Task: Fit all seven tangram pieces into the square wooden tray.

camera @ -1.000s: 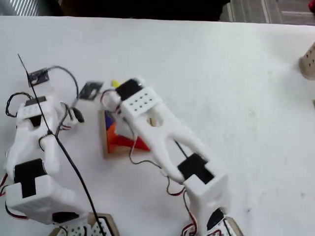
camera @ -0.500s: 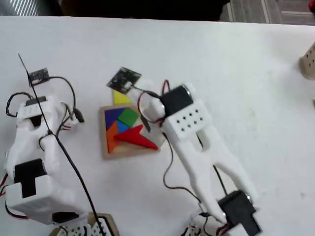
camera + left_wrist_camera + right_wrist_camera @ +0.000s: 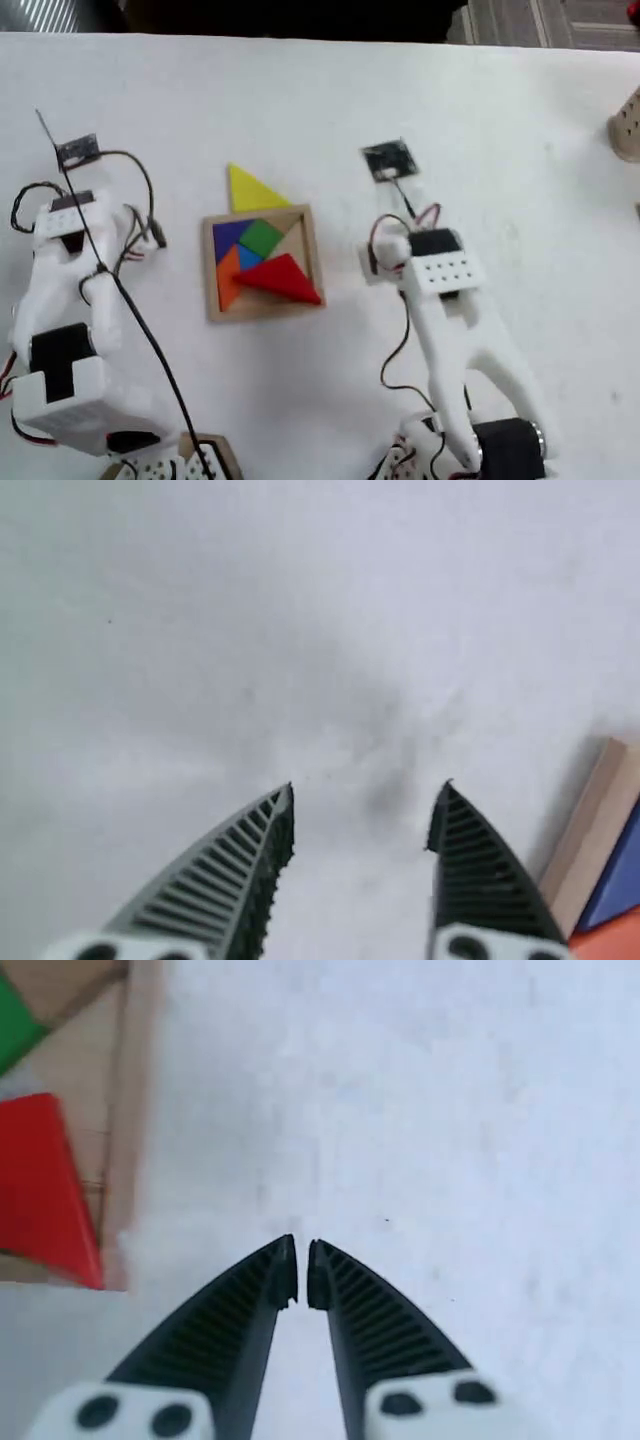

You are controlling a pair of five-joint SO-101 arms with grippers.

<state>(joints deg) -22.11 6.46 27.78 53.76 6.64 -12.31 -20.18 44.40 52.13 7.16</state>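
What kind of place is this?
Probably a robot lab or workshop: a left arm and a right arm with loose wires sit at a white table, with a puzzle tray between them.

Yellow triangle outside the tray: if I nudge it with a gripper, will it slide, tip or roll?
The yellow triangle lies flat on the smooth table, so it would likely slide, not tip or roll. It looks thin and rigid, probably light, so it may spin if pushed off-centre.
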